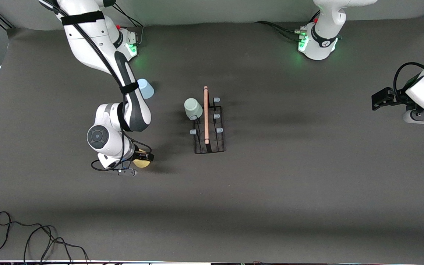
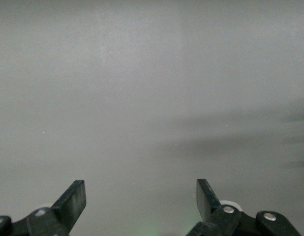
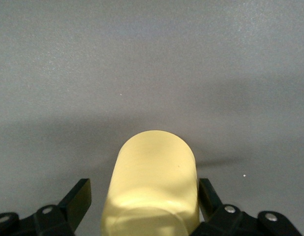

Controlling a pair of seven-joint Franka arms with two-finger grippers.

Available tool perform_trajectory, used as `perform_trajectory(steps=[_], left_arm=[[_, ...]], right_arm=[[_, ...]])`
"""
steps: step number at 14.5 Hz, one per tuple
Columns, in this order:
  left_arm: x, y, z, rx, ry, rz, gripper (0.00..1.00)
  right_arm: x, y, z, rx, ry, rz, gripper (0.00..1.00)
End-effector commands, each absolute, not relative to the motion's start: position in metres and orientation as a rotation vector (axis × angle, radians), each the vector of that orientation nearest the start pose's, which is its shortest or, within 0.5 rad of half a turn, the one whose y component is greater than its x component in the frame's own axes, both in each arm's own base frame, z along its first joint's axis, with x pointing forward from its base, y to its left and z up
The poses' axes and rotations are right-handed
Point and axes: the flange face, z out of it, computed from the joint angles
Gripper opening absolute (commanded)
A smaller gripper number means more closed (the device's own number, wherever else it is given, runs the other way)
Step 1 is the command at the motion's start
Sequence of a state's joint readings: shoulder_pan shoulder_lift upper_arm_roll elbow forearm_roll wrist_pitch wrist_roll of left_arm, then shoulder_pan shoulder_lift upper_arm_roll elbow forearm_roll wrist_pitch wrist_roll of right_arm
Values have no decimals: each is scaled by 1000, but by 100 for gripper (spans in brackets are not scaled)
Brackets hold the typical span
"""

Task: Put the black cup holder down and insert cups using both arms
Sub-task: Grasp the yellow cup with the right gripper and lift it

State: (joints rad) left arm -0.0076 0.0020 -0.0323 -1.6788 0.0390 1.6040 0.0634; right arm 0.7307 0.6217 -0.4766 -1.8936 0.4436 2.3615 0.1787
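The black cup holder (image 1: 209, 127) stands mid-table, its wooden rod handle (image 1: 206, 115) on top. The pale green cup (image 1: 193, 108) sits upside down on one of its pegs, on the side toward the right arm. The light blue cup (image 1: 145, 88) stands on the table beside the right arm's forearm, partly hidden by it. My right gripper (image 1: 144, 159) (image 3: 143, 186) is low at the table, open, with its fingers on either side of the yellow cup (image 1: 141, 163) (image 3: 152, 187); a gap shows beside one finger. My left gripper (image 1: 379, 98) (image 2: 139, 184) is open and empty, waiting at the left arm's end of the table.
Loose black cables (image 1: 31, 235) lie at the table's near corner on the right arm's end. Several pegs (image 1: 217, 117) of the holder are bare. Bare grey table (image 1: 289, 176) stretches between the holder and the left gripper.
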Motion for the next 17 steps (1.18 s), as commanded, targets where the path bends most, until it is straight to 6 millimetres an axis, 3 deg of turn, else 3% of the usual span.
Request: perform_trajectory(steps=[1, 2, 3, 7, 8, 10, 12, 14, 17], left_arm=[[552, -20, 577, -3078, 161, 130, 100], [552, -20, 577, -3078, 161, 130, 100], [552, -20, 577, -3078, 161, 128, 100], [552, -19, 577, -3078, 159, 130, 100], [552, -19, 577, -3079, 159, 128, 100], [552, -19, 577, -3079, 159, 128, 100], [552, -19, 577, -3078, 161, 130, 100], [552, -19, 577, -3079, 159, 131, 100], [552, -19, 577, -3079, 161, 131, 100]], right_arm=[[595, 173, 213, -3080, 235, 60, 22], [596, 173, 223, -3066, 233, 49, 4], [593, 172, 234, -3052, 234, 67, 1], [587, 168, 311, -2955, 290, 119, 0], [583, 176, 328, -2932, 330, 130, 0], [572, 201, 359, -2924, 418, 124, 0], [560, 243, 379, -2939, 500, 103, 0], [548, 289, 393, -2916, 592, 83, 0], [532, 330, 401, -2975, 698, -5, 0]])
